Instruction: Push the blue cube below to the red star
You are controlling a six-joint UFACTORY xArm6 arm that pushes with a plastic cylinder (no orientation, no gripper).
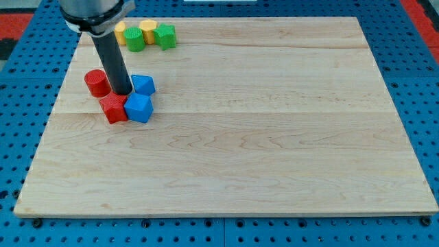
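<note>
Camera view, single frame. We see a pale wooden board (pixel 274 137) resting on a blue perforated base (pixel 425 82).

Our arm ends in a plain dark rod (pixel 113 62); it has no jaws to spread or press together, and it pinches nothing. My tip (pixel 122 92) stands on the board in the middle of a tight cluster of four blocks in the upper-left part of the view.

Around the tip:
- red cylinder (pixel 97 83), just to the view's left of the rod, apparently touching it;
- a blue block (pixel 143 85), many-sided, exact shape hard to make out, just to the view's right of the rod;
- red star (pixel 114 108), directly toward the view's bottom from the tip, very close;
- blue cube (pixel 138 108), toward the view's bottom-right of the tip.

The blue cube sits touching the right side of the red star, the two roughly level with each other. We cannot tell whether the tip actually contacts the red star.

Near the board's top edge, well apart from the cluster, we note a second group: two yellow blocks (pixel 148 30) and two green blocks (pixel 164 36), packed together; the rod's upper housing partly hides the leftmost yellow one.
</note>
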